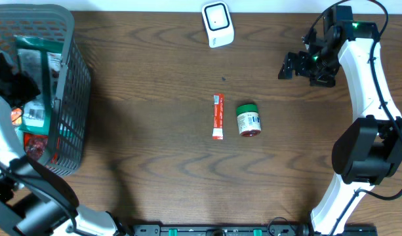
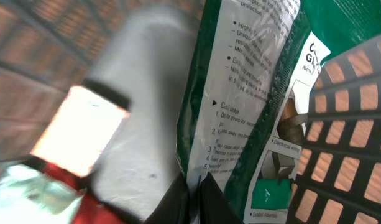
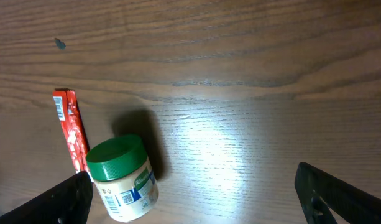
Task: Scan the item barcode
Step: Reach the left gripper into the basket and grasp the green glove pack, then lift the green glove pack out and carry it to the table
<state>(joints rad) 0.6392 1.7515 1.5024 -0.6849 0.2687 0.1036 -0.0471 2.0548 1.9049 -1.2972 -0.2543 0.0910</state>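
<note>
A flat plastic packet (image 2: 240, 106), dark green along its edges with a white panel of small black print, stands on edge inside a grey mesh basket (image 1: 73, 85). The basket sits at the 9 o'clock edge of a dark wood worktop (image 1: 141, 98).

In the left wrist view the left pincer (image 2: 193, 202) is at 6 o'clock, its dark fingers pressed together on the packet's lower edge. The packet rises from it toward 12 and 1 o'clock, and the basket mesh crosses the frame at 3 o'clock. Other goods at 8 o'clock are too blurred to name.

The right pincer (image 3: 202, 202) hangs spread wide over bare wood, holding nothing. It is well apart from the packet, at 2 o'clock in the overhead view.

Only the overhead view shows the white scanner (image 1: 218, 24), lying at 12 o'clock near the far edge. It also shows the packet's top inside the basket, though the pincer's grip is hidden there; only the left wrist view shows that.

The right wrist view gives detail on two other goods near the worktop's centre: a small jar (image 3: 119, 177) with a green lid lying on its side, its barcode showing, and just beside it at 9 o'clock a slim red stick (image 3: 71, 134).
</note>
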